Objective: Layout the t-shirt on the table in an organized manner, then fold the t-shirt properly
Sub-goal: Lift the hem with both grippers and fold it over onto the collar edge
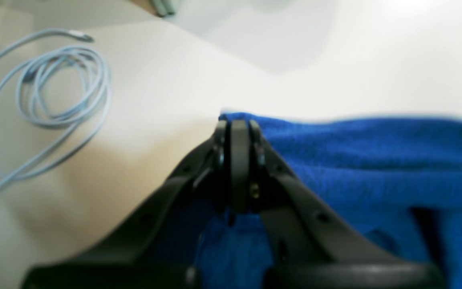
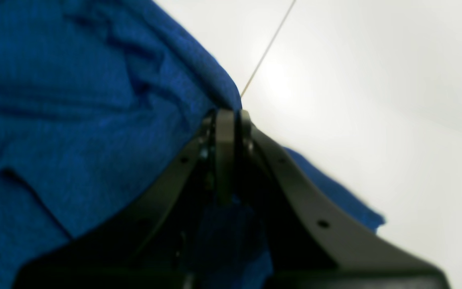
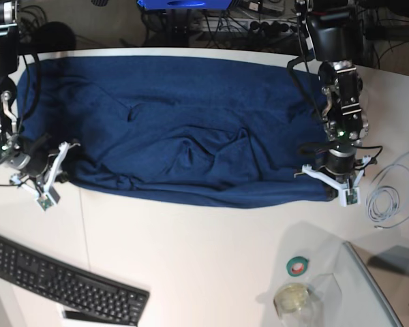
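The navy-blue t-shirt [image 3: 184, 129] lies spread wide across the white table [image 3: 204, 252], wrinkled in the middle, its near edge a long folded line. At the right end of that near edge my left gripper [image 3: 326, 186] is shut on the cloth. In the left wrist view the closed fingertips [image 1: 237, 122] pinch a corner of the t-shirt [image 1: 355, 160]. My right gripper [image 3: 63, 174] is shut on the left end of the near edge. In the right wrist view this gripper [image 2: 229, 114] clamps a fold of the t-shirt [image 2: 74, 100], and blue cloth also shows behind the fingers.
A coiled pale cable [image 3: 388, 197] lies right of the left arm, also the cable [image 1: 46, 100] in the left wrist view. A black keyboard [image 3: 61, 286] sits front left. A green tape roll [image 3: 298, 266], a glass jar [image 3: 293, 300] and a clear panel [image 3: 375, 286] sit front right.
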`<state>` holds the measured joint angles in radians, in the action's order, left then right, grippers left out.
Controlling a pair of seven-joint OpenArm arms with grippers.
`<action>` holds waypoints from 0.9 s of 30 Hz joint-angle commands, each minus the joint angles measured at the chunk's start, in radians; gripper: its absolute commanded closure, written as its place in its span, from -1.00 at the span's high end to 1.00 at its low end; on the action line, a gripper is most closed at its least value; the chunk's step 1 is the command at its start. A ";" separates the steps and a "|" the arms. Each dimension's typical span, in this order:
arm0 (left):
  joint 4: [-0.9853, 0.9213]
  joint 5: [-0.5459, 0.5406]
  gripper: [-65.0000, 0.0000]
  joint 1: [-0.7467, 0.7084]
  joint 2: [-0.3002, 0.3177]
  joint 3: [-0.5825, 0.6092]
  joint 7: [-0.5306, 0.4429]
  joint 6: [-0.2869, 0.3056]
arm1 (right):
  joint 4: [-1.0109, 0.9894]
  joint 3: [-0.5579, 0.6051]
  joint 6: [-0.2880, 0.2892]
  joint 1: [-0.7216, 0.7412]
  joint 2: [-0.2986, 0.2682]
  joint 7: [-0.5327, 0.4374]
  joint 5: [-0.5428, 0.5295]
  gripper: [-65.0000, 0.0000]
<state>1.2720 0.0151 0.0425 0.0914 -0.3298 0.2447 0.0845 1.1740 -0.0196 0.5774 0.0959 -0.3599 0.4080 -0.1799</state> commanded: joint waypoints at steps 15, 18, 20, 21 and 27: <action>0.145 -0.077 -1.00 -0.175 0.024 0.002 0.052 -0.002 | 0.008 -0.010 -0.001 -0.060 -0.017 -0.019 -0.011 -0.98; 0.188 -0.079 -1.00 -0.197 0.024 -0.002 0.054 -0.002 | 0.008 -0.010 -0.001 -0.064 -0.017 -0.021 -0.011 -0.98; 0.228 -0.079 -1.00 -0.206 0.024 -0.001 0.055 -0.002 | 0.017 -0.016 -0.001 -0.064 -0.017 -0.019 -0.011 -0.98; 0.245 -0.079 -1.00 -0.207 0.024 -0.001 0.057 -0.002 | 0.024 -0.035 -0.001 -0.064 -0.017 -0.019 -0.011 -0.98; 0.331 -0.079 -1.00 -0.230 0.023 0.001 0.060 -0.002 | 0.040 -0.119 -0.001 -0.088 0.003 -0.011 -0.010 -0.98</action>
<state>1.5814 -0.0608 -0.1925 0.1036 -0.3256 0.3267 0.0860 1.1992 -0.1318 0.5770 0.0036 -0.3439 0.4049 -0.1806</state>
